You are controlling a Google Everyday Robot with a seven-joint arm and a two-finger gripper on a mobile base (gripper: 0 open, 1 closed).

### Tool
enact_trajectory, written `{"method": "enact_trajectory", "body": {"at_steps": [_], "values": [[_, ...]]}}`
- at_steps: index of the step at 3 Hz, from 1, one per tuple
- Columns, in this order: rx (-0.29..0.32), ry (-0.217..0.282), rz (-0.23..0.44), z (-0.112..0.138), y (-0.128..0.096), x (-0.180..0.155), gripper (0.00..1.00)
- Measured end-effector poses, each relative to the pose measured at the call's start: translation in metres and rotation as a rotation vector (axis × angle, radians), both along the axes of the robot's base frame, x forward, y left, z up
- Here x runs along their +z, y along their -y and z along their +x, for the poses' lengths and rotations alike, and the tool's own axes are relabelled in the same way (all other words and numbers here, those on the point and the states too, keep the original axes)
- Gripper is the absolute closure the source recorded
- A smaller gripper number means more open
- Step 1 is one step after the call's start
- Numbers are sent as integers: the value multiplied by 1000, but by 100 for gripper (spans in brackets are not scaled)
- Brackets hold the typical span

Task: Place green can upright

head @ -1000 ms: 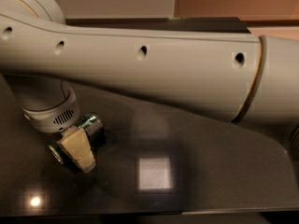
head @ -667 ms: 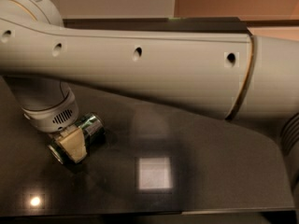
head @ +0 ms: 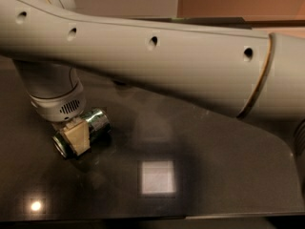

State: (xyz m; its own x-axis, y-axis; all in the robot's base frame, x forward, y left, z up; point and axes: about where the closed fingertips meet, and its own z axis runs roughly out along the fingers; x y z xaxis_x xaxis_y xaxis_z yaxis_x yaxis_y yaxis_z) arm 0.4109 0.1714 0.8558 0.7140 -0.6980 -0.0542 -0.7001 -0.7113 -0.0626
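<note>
The green can [head: 97, 123] lies on its side on the dark table [head: 214, 175], at the left. One silver end [head: 61, 147] faces the front left. My gripper [head: 80, 140] hangs from the wrist straight above the can and is shut across its middle. One tan finger pad [head: 77, 136] lies against the can's near side. The far finger is hidden behind the can. The can stays low, at or just above the table top.
My thick white arm [head: 167, 66] spans the whole upper view and hides the back of the table. A bright square reflection [head: 157, 177] and a small light spot [head: 35, 205] show on the glossy top. The table's front edge runs along the bottom.
The tan finger showed longer and lower a second ago; it now sits higher against the can. The can has shifted slightly up and right with the gripper.
</note>
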Motion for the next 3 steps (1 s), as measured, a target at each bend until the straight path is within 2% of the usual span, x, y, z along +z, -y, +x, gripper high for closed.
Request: {"method": "enact_trajectory", "body": {"at_steps": [1, 3], "values": [[-57, -48, 87, 13, 13, 27, 100], [-144, -222, 303, 29, 23, 77, 100]]}}
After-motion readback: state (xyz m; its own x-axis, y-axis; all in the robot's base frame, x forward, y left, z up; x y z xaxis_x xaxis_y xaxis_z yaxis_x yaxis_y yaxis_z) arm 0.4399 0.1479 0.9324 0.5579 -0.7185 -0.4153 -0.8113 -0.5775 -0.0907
